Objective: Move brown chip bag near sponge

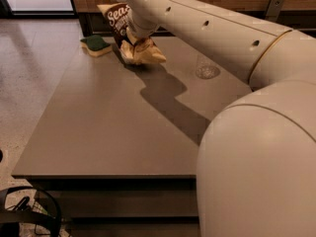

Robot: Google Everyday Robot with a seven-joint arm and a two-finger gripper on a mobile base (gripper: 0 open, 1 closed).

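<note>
The brown chip bag (120,23), dark brown with white script and pale yellow ends, stands tilted at the far left part of the table, its lower end (143,54) crumpled on the surface. My gripper (132,37) is at the bag's middle, hidden behind my white arm and the bag. The sponge (96,45), green top over a pale yellow base, lies flat just left of the bag, a small gap between them.
The grey table (108,127) has its left edge and front edge in view. A clear plastic water bottle (207,69) stands at the right, mostly hidden by my arm. My arm and body fill the right side. Cables lie on the floor at lower left.
</note>
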